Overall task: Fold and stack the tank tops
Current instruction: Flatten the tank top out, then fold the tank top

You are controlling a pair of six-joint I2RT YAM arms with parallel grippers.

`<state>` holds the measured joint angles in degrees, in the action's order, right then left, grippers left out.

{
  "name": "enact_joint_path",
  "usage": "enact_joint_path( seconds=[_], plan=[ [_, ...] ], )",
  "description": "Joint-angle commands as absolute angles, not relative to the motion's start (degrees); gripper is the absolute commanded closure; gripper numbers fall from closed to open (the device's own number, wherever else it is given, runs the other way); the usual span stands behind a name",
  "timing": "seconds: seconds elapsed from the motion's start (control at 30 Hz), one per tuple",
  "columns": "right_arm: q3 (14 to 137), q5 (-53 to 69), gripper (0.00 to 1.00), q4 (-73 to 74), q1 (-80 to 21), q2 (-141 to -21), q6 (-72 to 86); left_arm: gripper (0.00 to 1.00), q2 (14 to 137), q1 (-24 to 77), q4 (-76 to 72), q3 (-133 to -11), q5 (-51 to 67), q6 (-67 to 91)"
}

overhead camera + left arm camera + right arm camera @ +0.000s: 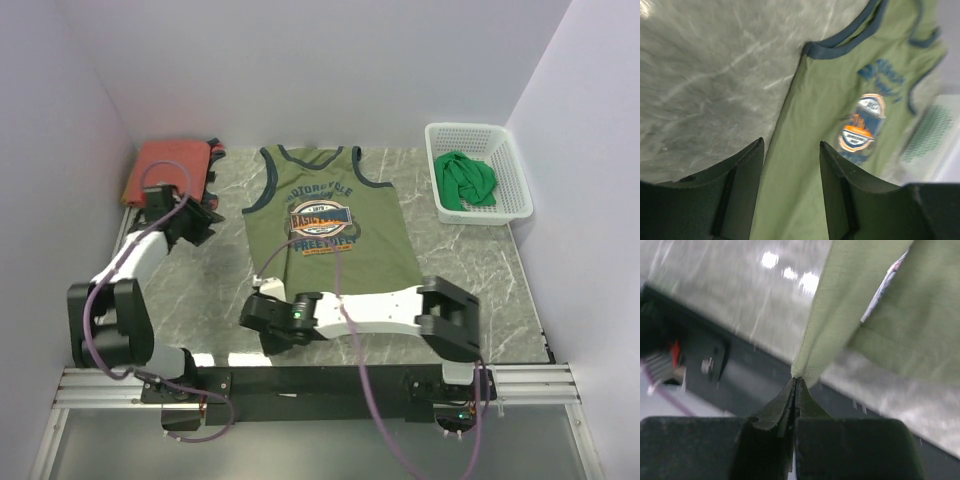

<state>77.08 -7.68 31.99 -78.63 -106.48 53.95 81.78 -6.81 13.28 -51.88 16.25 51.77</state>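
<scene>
The olive green tank top (330,225) with navy trim and a chest graphic lies flat in the middle of the table. My right gripper (262,285) is shut on its near left hem corner (805,371) and lifts it slightly. My left gripper (205,222) is open and empty, left of the top's left edge; the top (840,125) shows between and beyond its fingers. The rust-red top (170,170) lies folded at the back left. The bright green top (468,180) is bunched in the basket.
A white plastic mesh basket (507,195) stands at the back right against the wall. White walls close in the left, back and right sides. The black rail (320,380) with the arm bases runs along the near edge.
</scene>
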Motion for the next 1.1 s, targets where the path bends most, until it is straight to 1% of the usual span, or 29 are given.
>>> enact_joint_path(
  seconds=[0.0, 0.1, 0.13, 0.23, 0.43, 0.6, 0.7, 0.73, 0.8, 0.83, 0.9, 0.93, 1.0, 1.07],
  plan=[
    [71.91, -6.68, 1.0, 28.04, -79.63, -99.68, 55.45, 0.47, 86.37, -1.69, 11.16, -55.36, 8.1, 52.12],
    [68.65, -6.94, 1.0, 27.6, -79.54, -97.39, 55.72, 0.47, 89.46, -0.44, 10.11, -57.12, 5.46, 51.16],
    [68.21, -6.94, 1.0, 27.6, -79.72, -97.21, 55.72, 0.48, 92.26, 1.04, 10.28, -57.91, 5.01, 50.98],
    [67.76, -7.21, 1.0, 27.51, -79.8, -96.86, 55.9, 0.49, 97.37, 2.46, 8.79, -59.67, 6.07, 50.8],
    [67.06, -7.82, 1.0, 27.16, -79.89, -96.77, 56.34, 0.5, 103.61, 4.92, 2.12, -61.25, 7.38, 50.27],
    [67.24, -7.56, 1.0, 26.81, -79.98, -96.94, 56.16, 0.5, 107.04, 5.89, 2.37, -64.15, 3.26, 49.75],
    [67.41, -7.56, 1.0, 26.81, -79.98, -96.68, 55.99, 0.56, 108.89, 6.33, 4.48, -66.09, 0.18, 48.96],
    [67.41, -7.65, 1.0, 26.81, -79.98, -96.51, 55.99, 0.62, 109.33, 6.5, 5.09, -66.62, -1.39, 48.69],
    [67.94, -7.65, 1.0, 27.07, -79.89, -96.5, 55.81, 0.7, 110.65, 6.77, 6.06, -67.49, -2.19, 48.34],
    [68.2, -7.73, 1.0, 27.16, -79.98, -96.5, 55.72, 0.76, 111.0, 6.77, 6.24, -67.76, -2.46, 48.25],
    [68.64, -7.38, 1.0, 27.07, -79.98, -96.59, 55.46, 0.84, 111.71, 6.77, 6.76, -68.29, -3.16, 48.25],
    [69.25, -7.21, 1.0, 26.98, -79.98, -96.68, 55.46, 0.91, 111.8, 6.77, 7.03, -68.64, -3.51, 48.34],
    [70.74, -6.16, 1.0, 26.72, -79.98, -97.55, 55.02, 0.99, 111.62, 6.77, 8.43, -69.6, -4.83, 48.16],
    [72.24, -5.02, 1.0, 26.37, -79.98, -99.4, 54.76, 1.0, 111.1, 6.77, 10.19, -71.18, -6.76, 48.25]
  ],
)
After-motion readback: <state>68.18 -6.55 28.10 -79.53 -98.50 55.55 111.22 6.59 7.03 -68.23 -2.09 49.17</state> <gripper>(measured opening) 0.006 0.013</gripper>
